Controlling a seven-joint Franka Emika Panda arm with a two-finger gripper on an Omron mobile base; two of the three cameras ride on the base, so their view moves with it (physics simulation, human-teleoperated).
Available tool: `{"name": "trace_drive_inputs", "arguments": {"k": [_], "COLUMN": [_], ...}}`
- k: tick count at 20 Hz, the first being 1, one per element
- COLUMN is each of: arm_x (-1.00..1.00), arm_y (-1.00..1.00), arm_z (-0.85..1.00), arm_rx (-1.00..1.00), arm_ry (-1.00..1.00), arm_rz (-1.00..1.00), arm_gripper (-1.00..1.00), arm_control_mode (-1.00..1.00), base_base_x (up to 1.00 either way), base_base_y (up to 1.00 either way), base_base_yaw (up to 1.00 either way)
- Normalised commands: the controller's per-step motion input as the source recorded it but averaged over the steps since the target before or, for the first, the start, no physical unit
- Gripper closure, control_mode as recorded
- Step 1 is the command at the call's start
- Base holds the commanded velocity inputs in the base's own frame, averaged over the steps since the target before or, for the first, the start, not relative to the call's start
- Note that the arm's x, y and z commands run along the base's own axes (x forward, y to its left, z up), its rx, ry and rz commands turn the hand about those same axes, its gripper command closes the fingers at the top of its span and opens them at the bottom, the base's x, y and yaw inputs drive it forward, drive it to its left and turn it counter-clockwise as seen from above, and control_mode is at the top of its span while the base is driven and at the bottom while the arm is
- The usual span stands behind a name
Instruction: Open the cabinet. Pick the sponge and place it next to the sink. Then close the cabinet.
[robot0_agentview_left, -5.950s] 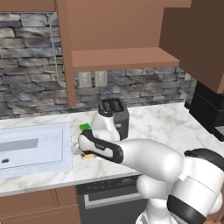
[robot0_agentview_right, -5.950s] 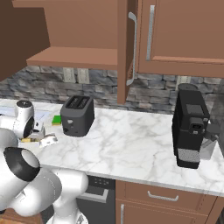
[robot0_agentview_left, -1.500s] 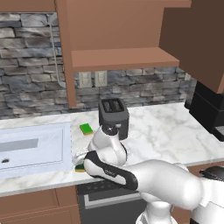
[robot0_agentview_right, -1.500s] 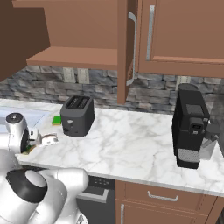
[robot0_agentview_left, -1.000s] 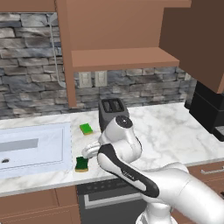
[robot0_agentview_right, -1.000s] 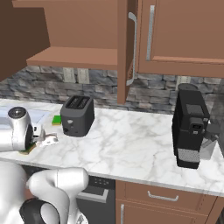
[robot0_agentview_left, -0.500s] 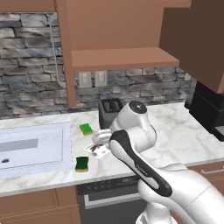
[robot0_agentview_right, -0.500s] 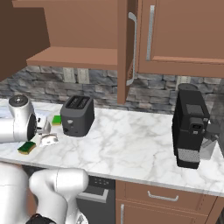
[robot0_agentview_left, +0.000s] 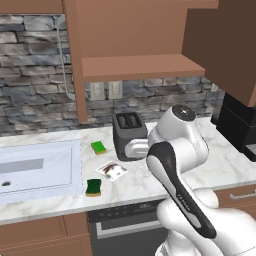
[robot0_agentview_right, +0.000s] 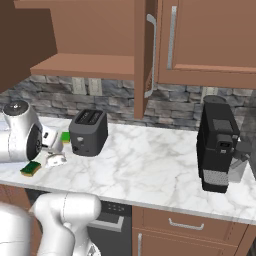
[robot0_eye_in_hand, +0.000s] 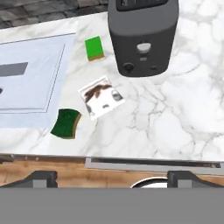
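The cabinet (robot0_agentview_left: 140, 65) stands open, both doors swung out, and its shelf is bare; its right door (robot0_agentview_right: 145, 55) shows edge-on with a silver handle. On the marble counter lies the dark green sponge (robot0_agentview_left: 93, 187) (robot0_eye_in_hand: 65, 124) (robot0_agentview_right: 31, 168), just right of the sink (robot0_agentview_left: 35, 170) (robot0_eye_in_hand: 30, 74), near the front edge. My gripper (robot0_eye_in_hand: 112, 178) is open, high above the counter, holding nothing. It looks down on the sponge from the toaster's side. The white arm (robot0_agentview_left: 175, 145) bends in front of the toaster.
A dark toaster (robot0_agentview_left: 129, 135) (robot0_eye_in_hand: 142, 35) stands mid-counter. A brighter light-green sponge (robot0_agentview_left: 98, 147) (robot0_eye_in_hand: 94, 47) and a white packet (robot0_agentview_left: 112, 170) (robot0_eye_in_hand: 101, 97) lie between it and the sink. A black coffee machine (robot0_agentview_right: 217, 145) stands at the right. The narrow single-door cabinet (robot0_agentview_right: 210, 40) hangs shut.
The hand has lifted off the dark green sponge and swung up and right toward the toaster. The sponge stays where it lay beside the sink.
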Motion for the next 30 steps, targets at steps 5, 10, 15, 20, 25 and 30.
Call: {"name": "trace_drive_inputs", "arguments": {"k": [5, 10, 15, 20, 25, 30], "arm_x": [-0.61, -0.63, -0.46, -0.43, -0.49, -0.51], "arm_y": [-0.41, -0.23, -0.13, -0.1, 0.0, 0.01], "arm_z": [0.4, 0.61, 0.72, 0.71, 0.54, 0.24], "arm_rx": [0.0, -0.01, -0.04, -0.03, -0.02, -0.02], "arm_ry": [-0.08, -0.11, -0.09, -0.06, -0.02, -0.13], "arm_rz": [-0.07, 0.0, 0.0, 0.0, 0.05, 0.07], "arm_gripper": [-1.0, -1.0, -1.0, -1.0, -1.0, -1.0], "arm_control_mode": [-1.0, -1.0, -1.0, -1.0, -1.0, -1.0], "base_base_x": [0.0, 0.0, 0.0, 0.0, 0.0, 0.0], "base_base_y": [0.0, 0.0, 0.0, 0.0, 0.0, 0.0], "base_base_yaw": [0.0, 0.0, 0.0, 0.0, 0.0, 0.0]}}
